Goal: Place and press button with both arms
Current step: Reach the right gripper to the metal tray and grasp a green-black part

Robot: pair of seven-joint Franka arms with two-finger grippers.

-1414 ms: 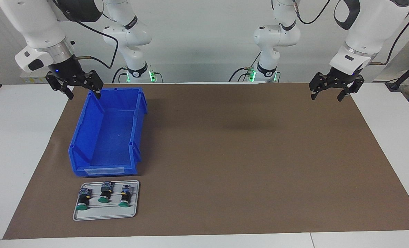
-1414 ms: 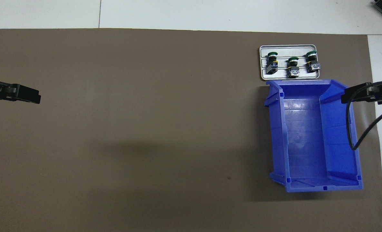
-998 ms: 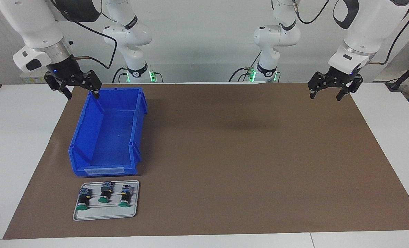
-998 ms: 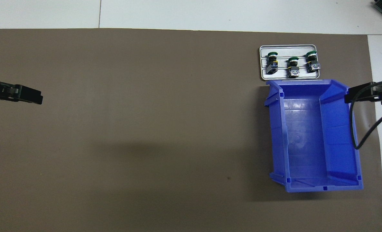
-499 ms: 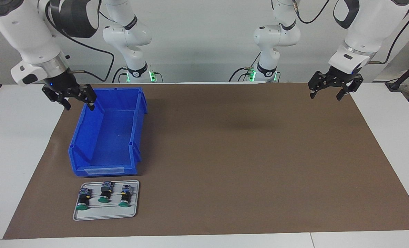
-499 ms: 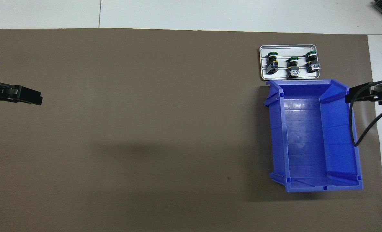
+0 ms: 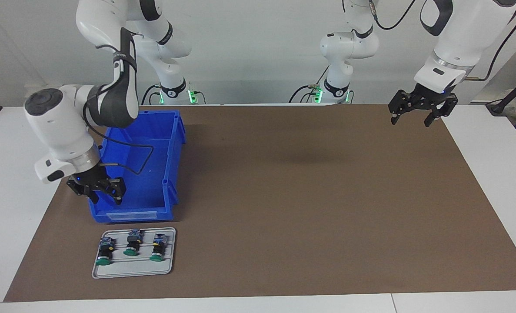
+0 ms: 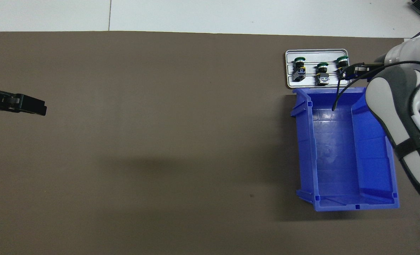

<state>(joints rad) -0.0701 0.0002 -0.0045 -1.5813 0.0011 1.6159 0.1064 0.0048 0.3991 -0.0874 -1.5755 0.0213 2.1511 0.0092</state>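
Observation:
Three green-capped buttons lie side by side on a grey tray [image 7: 131, 270] [image 8: 316, 53]. The button [image 7: 103, 252] [image 8: 342, 62] at the right arm's end and the middle button [image 7: 132, 245] [image 8: 322, 69] have black and silver-grey bodies. The third button [image 7: 157, 249] [image 8: 299, 66] has a yellow spot. My right gripper [image 7: 105, 199] [image 8: 347, 72] hangs open and empty over the blue bin's end beside the tray, clear of the buttons. My left gripper [image 7: 414, 119] [image 8: 36, 108] waits open and raised at the left arm's end of the mat.
An empty blue bin [image 7: 144, 174] [image 8: 337, 159] stands nearer to the robots than the tray, almost touching it. A brown mat [image 7: 305, 195] covers the table. The right arm's cable [image 7: 140, 158] loops over the bin.
The right arm swung from the bin's end by the robots to its end by the tray and came down. Its fingers stand closer together. The left arm has not moved.

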